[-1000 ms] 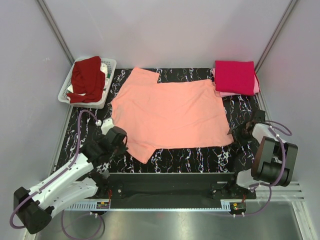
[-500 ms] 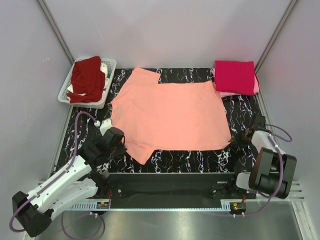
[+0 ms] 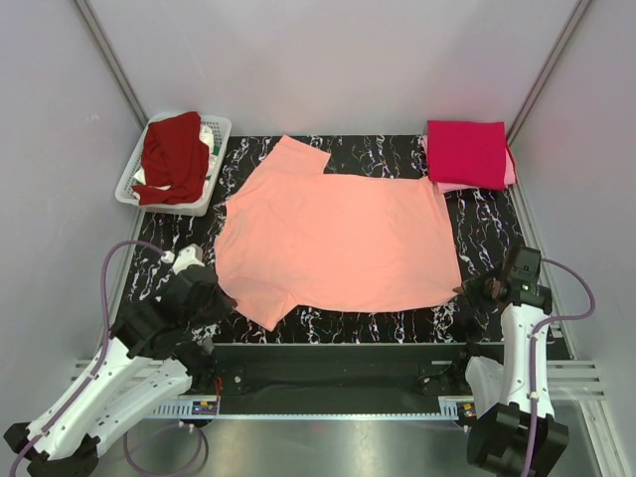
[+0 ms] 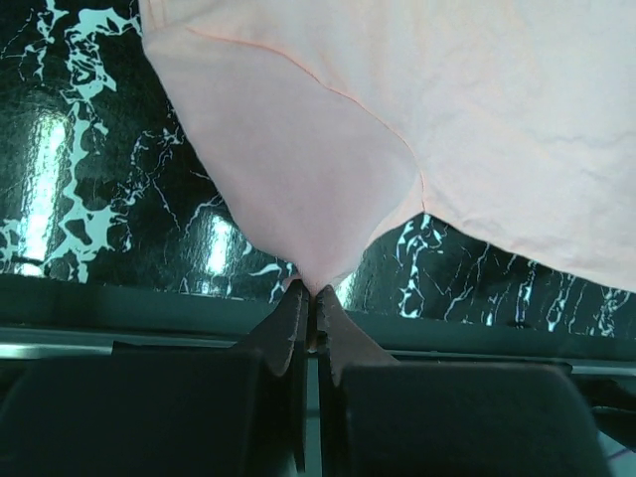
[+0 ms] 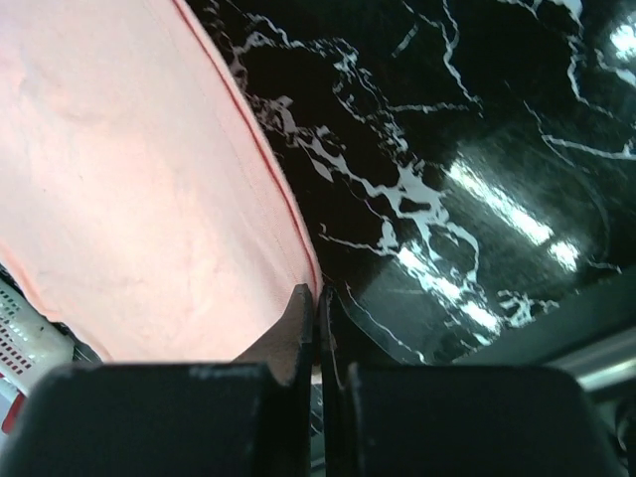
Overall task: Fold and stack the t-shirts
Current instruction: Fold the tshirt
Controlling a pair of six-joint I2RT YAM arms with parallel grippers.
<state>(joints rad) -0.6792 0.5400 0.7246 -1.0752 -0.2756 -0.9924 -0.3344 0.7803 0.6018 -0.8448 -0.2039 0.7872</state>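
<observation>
tee [image 3: 338, 234] is lying spread flat mid-frame, long axis running left to right | left gripper [image 4: 313, 298] is pinching its lower-left sleeve tip | right gripper [image 5: 320, 298] is pinching its lower-right hem corner | cloth is reaching up-frame from both

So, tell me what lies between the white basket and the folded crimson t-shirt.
Top view: the salmon-peach t-shirt's sleeve, with bare black marbled tabletop on either side.
</observation>
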